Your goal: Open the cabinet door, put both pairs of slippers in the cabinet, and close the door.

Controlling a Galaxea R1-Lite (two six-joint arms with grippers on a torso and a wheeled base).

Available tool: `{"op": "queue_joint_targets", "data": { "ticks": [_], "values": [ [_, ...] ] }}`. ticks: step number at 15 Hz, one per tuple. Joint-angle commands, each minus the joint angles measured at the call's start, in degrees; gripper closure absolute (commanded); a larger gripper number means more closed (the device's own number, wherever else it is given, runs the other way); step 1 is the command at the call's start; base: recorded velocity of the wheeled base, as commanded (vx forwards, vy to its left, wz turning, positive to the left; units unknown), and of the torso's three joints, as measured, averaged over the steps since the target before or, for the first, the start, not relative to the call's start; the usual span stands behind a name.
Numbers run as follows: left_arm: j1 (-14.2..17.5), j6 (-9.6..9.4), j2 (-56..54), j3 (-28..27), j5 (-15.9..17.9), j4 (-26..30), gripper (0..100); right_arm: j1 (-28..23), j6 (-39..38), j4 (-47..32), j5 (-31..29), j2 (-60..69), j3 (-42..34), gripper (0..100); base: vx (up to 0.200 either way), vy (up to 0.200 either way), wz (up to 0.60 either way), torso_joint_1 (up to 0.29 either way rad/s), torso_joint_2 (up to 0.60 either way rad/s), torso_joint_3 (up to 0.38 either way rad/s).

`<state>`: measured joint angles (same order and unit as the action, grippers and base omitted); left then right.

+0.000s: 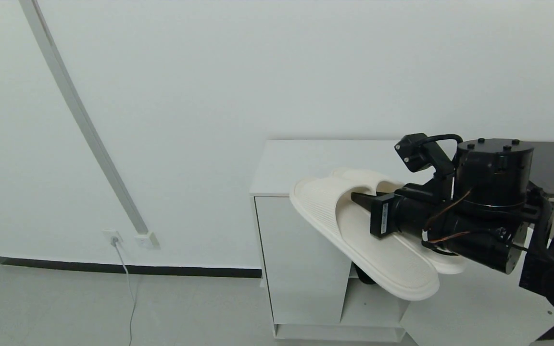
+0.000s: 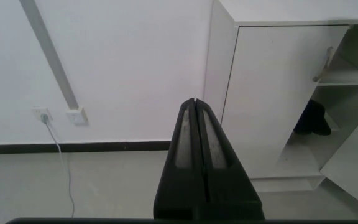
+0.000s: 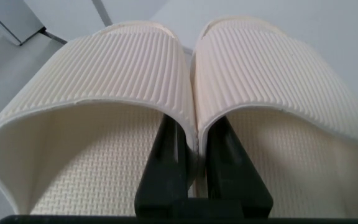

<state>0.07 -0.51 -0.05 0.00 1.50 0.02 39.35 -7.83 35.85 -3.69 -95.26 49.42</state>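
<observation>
Right gripper (image 3: 188,146) is clamping the cream slippers (image 3: 110,87) by their adjoining straps, holding the pair in the air before the open cabinet (image 1: 301,166). Being light, soft foam, they are probably flexing, so pinching both straps together suits them. Left gripper (image 2: 196,124) is hanging closed and empty.

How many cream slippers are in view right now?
2: cream ribbed slippers, side by side, clamped together in the right gripper before the white cabinet. A dark shape inside it may be more.
</observation>
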Motion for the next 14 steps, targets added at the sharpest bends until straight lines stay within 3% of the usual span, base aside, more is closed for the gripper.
{"op": "queue_joint_targets", "data": {
  "ticks": [1, 12, 14],
  "values": [
    [0.0, -0.02, 0.0, 0.0, 0.0, 0.0, 100, 0.3, 0.0, 0.0, 0.0, -0.3, 0.0, 100, 0.000, 0.000, 0.00, 0.000, 0.00, 0.000],
    [0.0, -0.02, 0.0, 0.0, 0.0, 0.0, 100, 1.3, 0.3, 0.2, -0.1, -1.3, -0.7, 100, 0.000, 0.000, 0.00, 0.000, 0.00, 0.000],
    [0.0, -0.02, 0.0, 0.0, 0.0, 0.0, 100, 1.3, 0.2, 0.3, -0.1, -1.2, -0.8, 100, 0.000, -0.200, 0.00, 0.002, 0.00, 0.000]
  ]
}}
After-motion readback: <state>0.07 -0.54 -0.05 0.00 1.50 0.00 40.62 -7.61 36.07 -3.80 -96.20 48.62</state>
